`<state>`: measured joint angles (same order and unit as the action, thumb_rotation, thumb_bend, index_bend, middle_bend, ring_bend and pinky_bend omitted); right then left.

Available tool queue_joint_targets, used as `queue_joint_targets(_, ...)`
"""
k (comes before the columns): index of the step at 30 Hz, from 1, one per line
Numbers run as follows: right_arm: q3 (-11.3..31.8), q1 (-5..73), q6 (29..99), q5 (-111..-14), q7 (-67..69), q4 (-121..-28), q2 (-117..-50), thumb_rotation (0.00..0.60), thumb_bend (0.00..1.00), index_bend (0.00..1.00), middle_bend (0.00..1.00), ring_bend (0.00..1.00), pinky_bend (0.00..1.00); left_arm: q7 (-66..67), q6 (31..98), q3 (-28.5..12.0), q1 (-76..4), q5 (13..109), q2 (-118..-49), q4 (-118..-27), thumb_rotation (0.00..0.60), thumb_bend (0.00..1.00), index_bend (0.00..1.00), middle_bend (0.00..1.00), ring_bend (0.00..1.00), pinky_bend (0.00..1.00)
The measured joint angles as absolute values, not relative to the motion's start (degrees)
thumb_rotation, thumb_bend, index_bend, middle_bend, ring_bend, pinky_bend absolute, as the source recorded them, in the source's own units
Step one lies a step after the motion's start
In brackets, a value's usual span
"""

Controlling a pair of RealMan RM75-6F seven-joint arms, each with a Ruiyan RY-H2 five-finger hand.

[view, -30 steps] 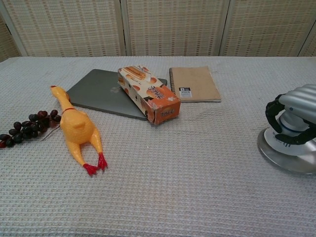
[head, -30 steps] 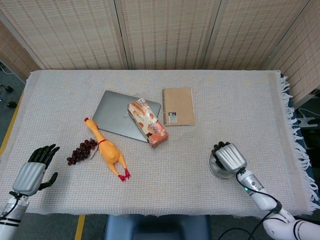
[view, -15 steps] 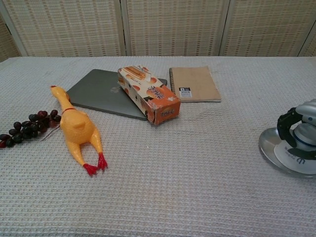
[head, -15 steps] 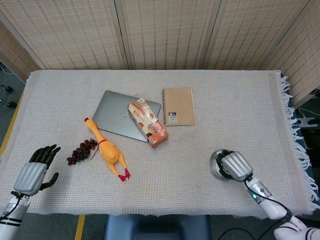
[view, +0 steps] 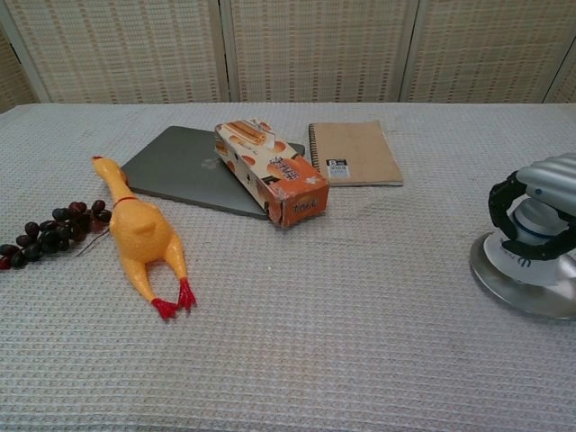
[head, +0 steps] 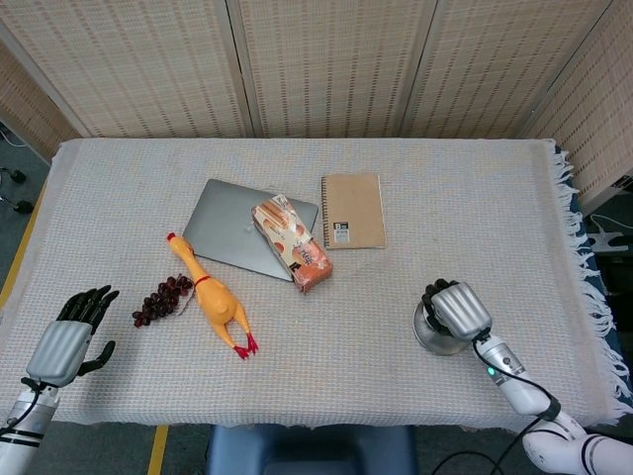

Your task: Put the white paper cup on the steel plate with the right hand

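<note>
Right hand [view: 540,211] is wrapping its dark fingers [view: 500,200] around the white paper cup [view: 531,256], which is standing upside down on the steel plate [view: 504,286] near the worktop's [head: 475,218] right front edge. Left hand [head: 67,334] is resting with fingers spread and holding nothing, beside the grapes [head: 163,299] and rubber chicken [head: 210,295].

white paper cup [view: 533,245] mostly hidden, right hand [view: 540,211] cropped

table [head: 475,198] (woven cloth) | laptop [head: 232,226] | notebook [head: 353,210] | chicken [head: 211,297] | grapes [head: 161,300] | plate [view: 504,284]
</note>
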<state>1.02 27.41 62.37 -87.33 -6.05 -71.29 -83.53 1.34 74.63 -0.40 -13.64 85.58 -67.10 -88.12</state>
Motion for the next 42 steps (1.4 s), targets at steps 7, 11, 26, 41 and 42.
queue_joint_targets(7, -1.2, 26.5, 62.4, -88.4, -4.6, -72.6, -82.0, 0.600, 0.27, 0.65, 0.44, 0.34, 0.54, 1.5, 74.8, -0.3, -13.6, 85.8, -67.1, -88.2, 0.600, 0.41, 0.00, 0.00, 0.00, 0.09)
queue_joint_targets(11, -3.0, 25.1, 63.5, -89.5, -3.8, -74.6, -80.0, 0.600, 0.27, 0.65, 0.44, 0.34, 0.54, 1.7, 74.5, -0.3, -13.7, 85.7, -67.3, -88.1, 0.600, 0.41, 0.00, 0.00, 0.00, 0.09)
queue_joint_targets(26, 3.3, 26.0, 65.7, -85.5, -2.5, -69.2, -82.7, 0.600, 0.27, 0.65, 0.44, 0.34, 0.54, 2.1, 75.2, -0.1, -13.5, 86.2, -67.1, -88.8, 0.600, 0.41, 0.00, 0.00, 0.00, 0.09)
queue_joint_targets(41, 6.2, 25.6, 59.7, -76.9, 0.8, -54.3, -85.1, 0.600, 0.27, 0.63, 0.44, 0.34, 0.54, 3.1, 74.4, 0.1, -13.8, 86.1, -67.7, -88.7, 0.600, 0.41, 0.00, 0.00, 0.00, 0.09)
queue_joint_targets(42, 6.3, 25.7, 59.1, -76.7, 1.6, -53.0, -85.7, 0.600, 0.27, 0.60, 0.44, 0.34, 0.54, 3.2, 74.3, 0.1, -13.8, 86.0, -67.7, -88.7, 0.600, 0.41, 0.00, 0.00, 0.00, 0.09)
